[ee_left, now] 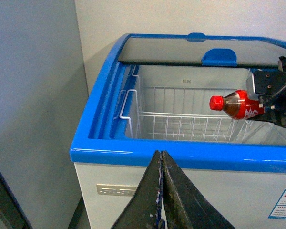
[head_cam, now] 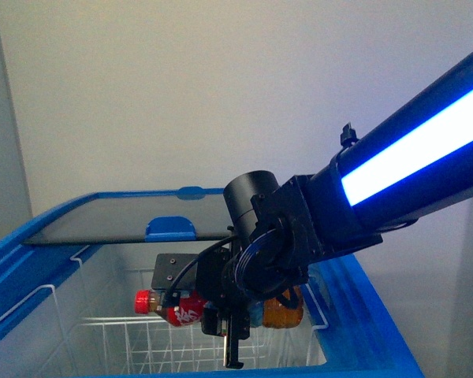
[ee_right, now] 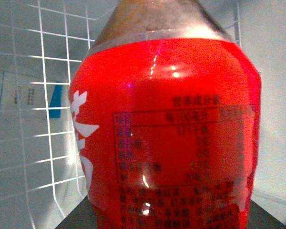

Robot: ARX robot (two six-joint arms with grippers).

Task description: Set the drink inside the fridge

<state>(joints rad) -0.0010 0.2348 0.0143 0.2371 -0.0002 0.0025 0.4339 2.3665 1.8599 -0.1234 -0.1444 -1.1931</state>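
Our right jaws clamped the drink (head_cam: pixel 181 309) over the open fridge (head_cam: pixel 376 315)
We saw them closed on its labelled middle, cap (ee_left: pixel 216 102) toward our left, above the wire basket (ee_left: pixel 181 126); we judged it light, smooth and squeezable, best held at the waist; the left jaws were pressed together, empty

plain off-white back wall (head_cam: pixel 181 94), grey side wall (ee_left: pixel 33 95) meeting it at a vertical corner, narrow dark strip of floor (ee_left: pixel 77 214) at the side wall's foot, black slanted edge beside it, unclear what, cool bluish even light, soft shadows
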